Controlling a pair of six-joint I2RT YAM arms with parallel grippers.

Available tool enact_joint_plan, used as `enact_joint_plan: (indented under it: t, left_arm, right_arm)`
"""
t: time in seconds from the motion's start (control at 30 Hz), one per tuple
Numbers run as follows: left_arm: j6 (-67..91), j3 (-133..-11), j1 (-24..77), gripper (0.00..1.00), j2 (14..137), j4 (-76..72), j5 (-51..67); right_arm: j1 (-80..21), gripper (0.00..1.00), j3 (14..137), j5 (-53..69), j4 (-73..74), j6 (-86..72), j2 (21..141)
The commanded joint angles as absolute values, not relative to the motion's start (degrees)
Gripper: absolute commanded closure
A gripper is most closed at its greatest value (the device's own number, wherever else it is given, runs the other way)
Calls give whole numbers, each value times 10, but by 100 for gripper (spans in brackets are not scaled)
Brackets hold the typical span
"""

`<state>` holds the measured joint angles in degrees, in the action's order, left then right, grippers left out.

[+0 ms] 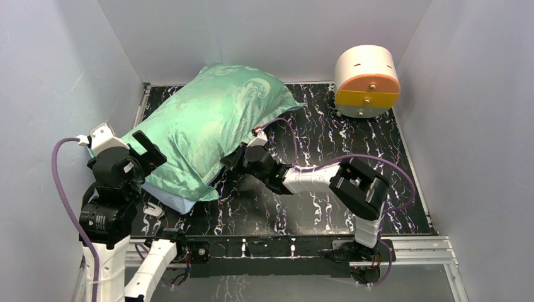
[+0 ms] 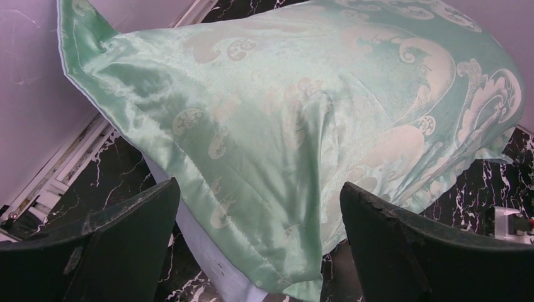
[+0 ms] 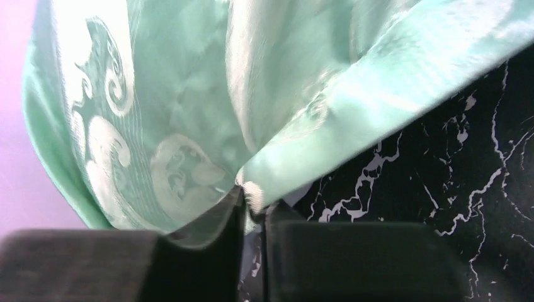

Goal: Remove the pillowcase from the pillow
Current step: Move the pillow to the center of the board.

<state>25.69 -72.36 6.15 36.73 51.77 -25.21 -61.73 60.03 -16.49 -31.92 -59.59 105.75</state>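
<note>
Top external view: the pillowcase (image 1: 208, 126), mint-green satin with pale swirls, lies plump across the far left of the black marbled tabletop (image 1: 327, 201), its far end near the back wall (image 1: 264, 31). Well apart from it, in the far right corner, sits a cream-and-orange drum (image 1: 367, 82), away from both my arms. A purple cable (image 1: 63, 189) loops beside my left arm.

My left gripper (image 1: 150, 153) is at the case's near left end. Its jaws stand wide, and the left wrist view shows the near hem hanging between them. My right gripper (image 1: 233, 160) is at the case's right edge. There the right wrist view shows my jaws narrow, with a fold of the satin border pinched between them.

Satin hides the pillow itself. A pale bluish strip (image 1: 169, 200) pokes out under the near hem, and I cannot tell whether it is pillow or the case's other face. Fabric fills most of the right wrist view, so the rest of that edge is cut off.
</note>
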Motion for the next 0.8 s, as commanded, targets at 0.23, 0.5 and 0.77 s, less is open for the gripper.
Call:
enact_joint_plan:
  t: [0.23,0.5,0.77]
  left_arm:
    - [227,-730,60,2,415,501,-162]
    - [217,-682,60,2,466,473,-160]
    - [263,-639,60,2,463,476,-126]
  right_arm:
    - [-506,100,419,-214,-223,-582,837]
    - [-424,49,528,-122,199,-377,633]
    - [-570,9,737,-52,219,-326,779]
